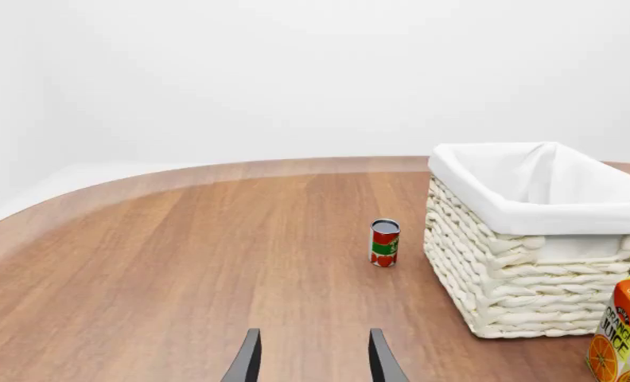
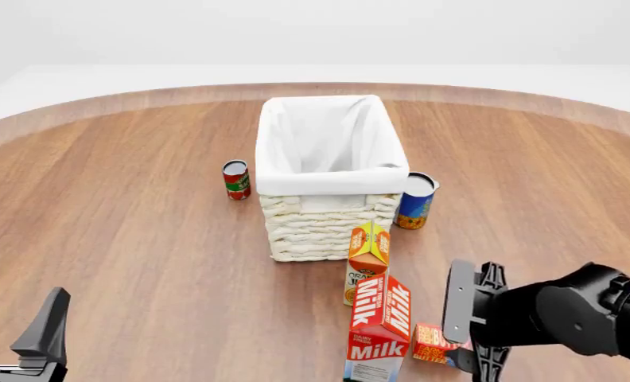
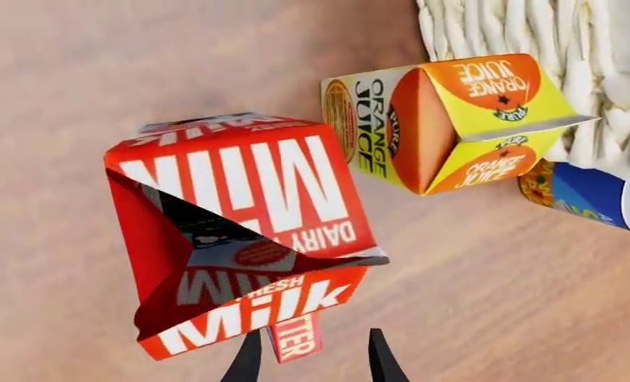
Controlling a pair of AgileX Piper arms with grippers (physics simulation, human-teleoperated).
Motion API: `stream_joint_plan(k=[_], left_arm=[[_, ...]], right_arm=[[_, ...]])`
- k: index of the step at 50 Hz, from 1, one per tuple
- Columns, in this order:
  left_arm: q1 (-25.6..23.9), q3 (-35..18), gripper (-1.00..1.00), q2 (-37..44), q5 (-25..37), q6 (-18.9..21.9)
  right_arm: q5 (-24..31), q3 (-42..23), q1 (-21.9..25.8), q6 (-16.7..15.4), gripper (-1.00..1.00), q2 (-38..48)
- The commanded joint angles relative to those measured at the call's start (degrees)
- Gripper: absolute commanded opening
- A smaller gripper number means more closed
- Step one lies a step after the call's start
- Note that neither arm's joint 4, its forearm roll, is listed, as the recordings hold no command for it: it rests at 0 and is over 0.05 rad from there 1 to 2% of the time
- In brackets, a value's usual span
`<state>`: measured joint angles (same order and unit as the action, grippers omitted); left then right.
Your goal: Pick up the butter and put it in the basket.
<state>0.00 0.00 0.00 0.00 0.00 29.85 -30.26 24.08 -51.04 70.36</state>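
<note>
The butter [image 2: 432, 344] is a small red and orange box lying on the table just right of the milk carton. In the right wrist view its end with white lettering [image 3: 295, 337] shows past the milk carton's edge. My right gripper [image 2: 467, 341] is open and points down over it; in its own view [image 3: 313, 362] the butter lies between the fingertips with a gap on each side. The cream wicker basket [image 2: 320, 227] with white lining stands mid-table and also shows in the left wrist view [image 1: 527, 270]. My left gripper [image 2: 18, 322] is open and empty at the near left.
A red Milk carton [image 2: 380, 322] and an orange juice carton [image 2: 367, 253] stand between the basket and the butter. A blue can [image 2: 415, 200] is at the basket's right, and a red tomato can [image 2: 236, 180] is at its left.
</note>
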Motion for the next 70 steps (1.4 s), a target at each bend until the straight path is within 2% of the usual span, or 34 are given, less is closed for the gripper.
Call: stream_joint_plan(k=[1,17,37,45,47,48,51,61,70], left_arm=[[0.00,0.00,1.00,0.00,0.00,0.00],[0.00,0.00,1.00,0.00,0.00,0.00],[0.00,0.00,1.00,0.00,0.00,0.00],[0.00,0.00,1.00,0.00,0.00,0.00],[0.00,0.00,1.00,0.00,0.00,0.00],[0.00,0.00,1.00,0.00,0.00,0.00],[0.00,0.00,1.00,0.00,0.00,0.00],[0.00,0.00,1.00,0.00,0.00,0.00],[0.00,0.00,1.00,0.00,0.00,0.00]], right_arm=[[-2.41,0.60,1.17,0.96,1.00,2.00],[-5.48,1.38,2.24,1.88,1.00,4.98],[-10.87,2.93,5.77,5.94,1.00,8.96],[-11.82,2.83,5.54,6.03,1.00,10.35],[-12.07,3.03,5.11,5.23,1.00,10.58],[-12.20,2.78,4.49,4.49,-1.00,10.47],[-10.67,2.40,5.65,5.76,-1.00,9.21],[-7.05,0.87,5.47,5.96,-1.00,6.54],[-2.44,-1.07,2.20,3.08,-1.00,2.63]])
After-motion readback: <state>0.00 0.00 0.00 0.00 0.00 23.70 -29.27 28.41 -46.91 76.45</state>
